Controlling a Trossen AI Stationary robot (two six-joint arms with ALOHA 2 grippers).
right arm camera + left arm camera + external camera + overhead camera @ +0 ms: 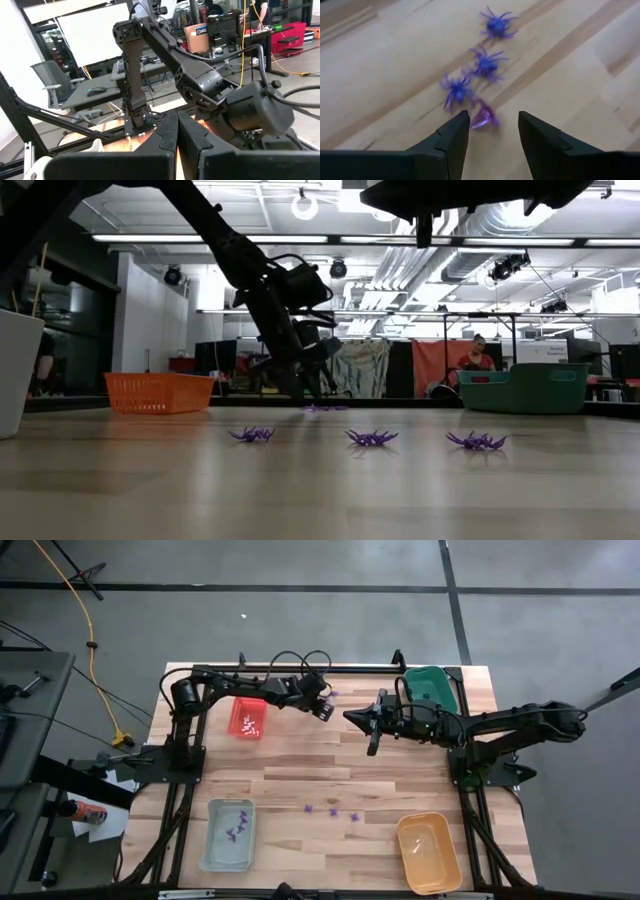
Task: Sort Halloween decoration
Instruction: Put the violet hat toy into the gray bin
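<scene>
Pickup is the step in hand: the left gripper (490,137) hangs over the far middle of the table (300,765), between the red tray (248,718) and the green tray (432,685), with jaws released and nothing between them. Just ahead of its fingers lie three purple spiders (456,91) in a row, and a fourth purple piece (484,118) sits nearest the gap. As a judgement, the next move calls for lowering the jaws astride one piece only, then clenching, since the pieces lie close together. Right gripper (372,725) waits clenched and empty above the table centre, before the green tray. Count: four trays (red, green, pale blue (227,835), orange (429,852)); three purple pieces loose near the table front (333,811); some purple pieces in the pale blue tray; several whitish pieces in the red tray, number unclear.
</scene>
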